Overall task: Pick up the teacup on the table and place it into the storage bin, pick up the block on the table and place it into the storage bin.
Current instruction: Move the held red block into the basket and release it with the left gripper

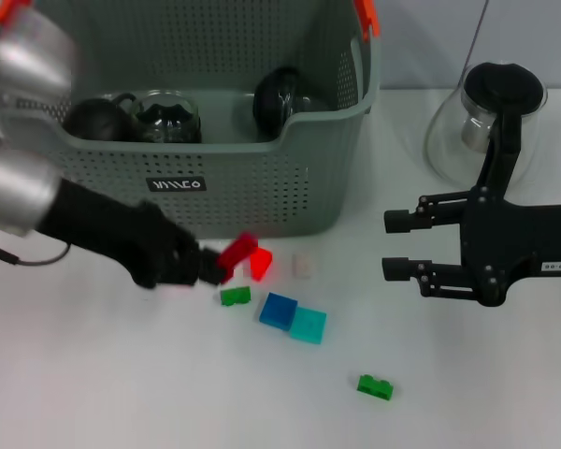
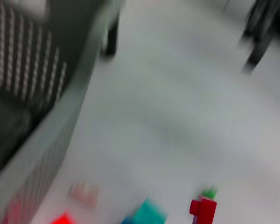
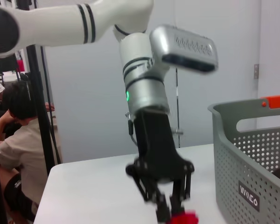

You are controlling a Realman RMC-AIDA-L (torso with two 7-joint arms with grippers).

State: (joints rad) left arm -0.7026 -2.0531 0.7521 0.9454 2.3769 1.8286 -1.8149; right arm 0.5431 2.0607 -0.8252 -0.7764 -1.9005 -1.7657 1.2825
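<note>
Jaws closed on red block [image 1: 237,253] | long axis tilted, far end up

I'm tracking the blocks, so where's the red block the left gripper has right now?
In the head view, the red block sits in the left gripper, just in front of the storage bin, above the green block on the table.

Your left gripper [image 1: 215,267] met the storage bin [image 1: 290,178] wall just behind, loose blocks [image 1: 293,318] crowded the table [image 1: 122,374] ahead, and bare table lay nearer you.
</note>
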